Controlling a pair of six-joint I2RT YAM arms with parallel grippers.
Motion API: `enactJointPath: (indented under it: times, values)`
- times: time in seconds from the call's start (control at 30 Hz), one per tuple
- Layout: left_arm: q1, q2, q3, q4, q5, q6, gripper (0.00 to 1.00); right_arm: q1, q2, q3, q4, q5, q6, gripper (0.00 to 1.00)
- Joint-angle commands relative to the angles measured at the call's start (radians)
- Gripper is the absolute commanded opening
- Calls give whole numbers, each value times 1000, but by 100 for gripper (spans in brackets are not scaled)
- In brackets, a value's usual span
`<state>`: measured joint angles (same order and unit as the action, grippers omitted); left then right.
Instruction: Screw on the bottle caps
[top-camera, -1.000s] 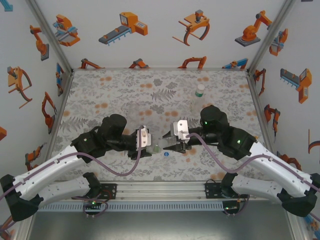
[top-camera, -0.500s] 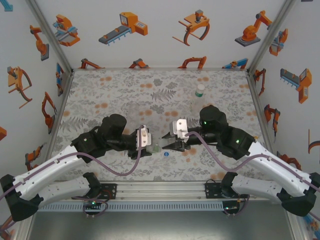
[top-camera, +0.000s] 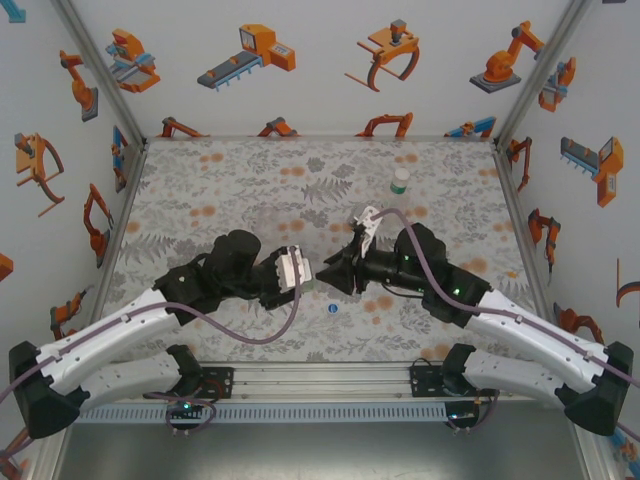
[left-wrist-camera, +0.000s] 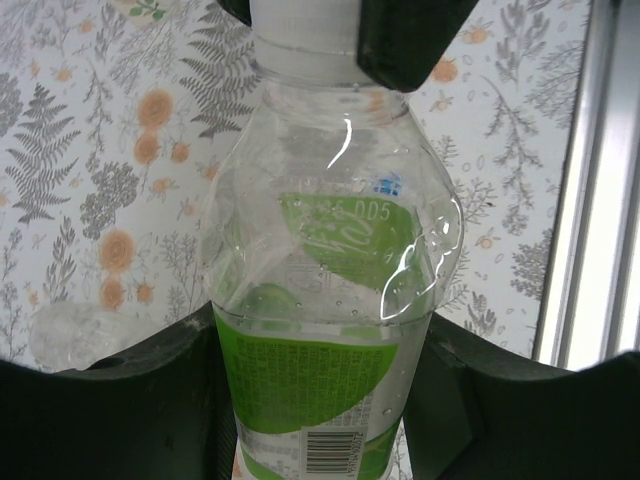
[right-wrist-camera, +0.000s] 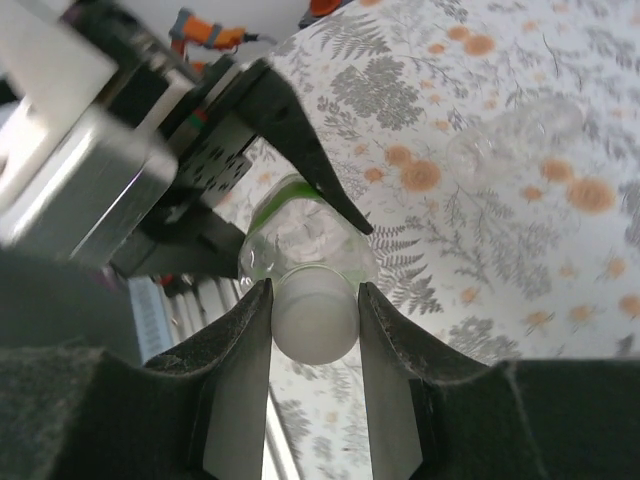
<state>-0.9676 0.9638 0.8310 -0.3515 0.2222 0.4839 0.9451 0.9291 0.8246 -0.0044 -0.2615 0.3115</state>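
Observation:
A clear bottle with a green label (left-wrist-camera: 320, 300) is tilted cap end up between the two arms, and my left gripper (left-wrist-camera: 318, 395) is shut on its body. A white cap (right-wrist-camera: 313, 318) sits on its neck, and my right gripper (right-wrist-camera: 313, 322) is shut on that cap with a finger (right-wrist-camera: 240, 370) pressed to each side. From above, the left gripper (top-camera: 304, 268) and right gripper (top-camera: 336, 273) meet nose to nose over the mat's near middle. A blue cap (top-camera: 332, 309) lies loose on the mat just in front of them.
A second bottle (top-camera: 400, 183) with a white top stands upright at the back right. A clear bottle (right-wrist-camera: 520, 135) lies on its side on the mat, also showing in the left wrist view (left-wrist-camera: 70, 335). The metal rail (left-wrist-camera: 590, 200) runs along the near edge.
The right wrist has rolled while shut on the white cap, its camera mount swinging upward. Both grippers and the bottle have shifted slightly toward the back.

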Motion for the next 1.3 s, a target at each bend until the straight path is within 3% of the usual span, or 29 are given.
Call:
enactJointPath:
  times: [0.0, 0.13, 0.37, 0.47, 0.57, 0.63, 1.0, 1.27]
  values:
    - [-5, 17, 3, 140, -41, 2, 0, 21, -12, -11, 79, 209, 353, 0]
    - [-5, 30, 6, 157, -42, 6, 0, 56, -41, -4, 15, 359, 448, 0]
    - [-5, 44, 14, 158, -35, 11, 0, 61, -23, 65, -103, 378, 444, 1]
    - [-5, 41, 14, 155, -36, 8, 0, 61, -9, 111, -174, 380, 462, 31]
    - [-5, 34, 10, 155, -39, 5, 0, 60, -1, 142, -219, 364, 494, 50]
    - [-4, 30, 5, 161, -44, 3, 0, 60, 3, 154, -241, 360, 534, 56]
    - [-5, 29, 3, 191, -47, 1, 0, -9, 50, 232, -331, 153, 601, 51]
    - [-5, 30, 3, 199, -40, 4, 0, -32, 85, 264, -388, 135, 603, 48]
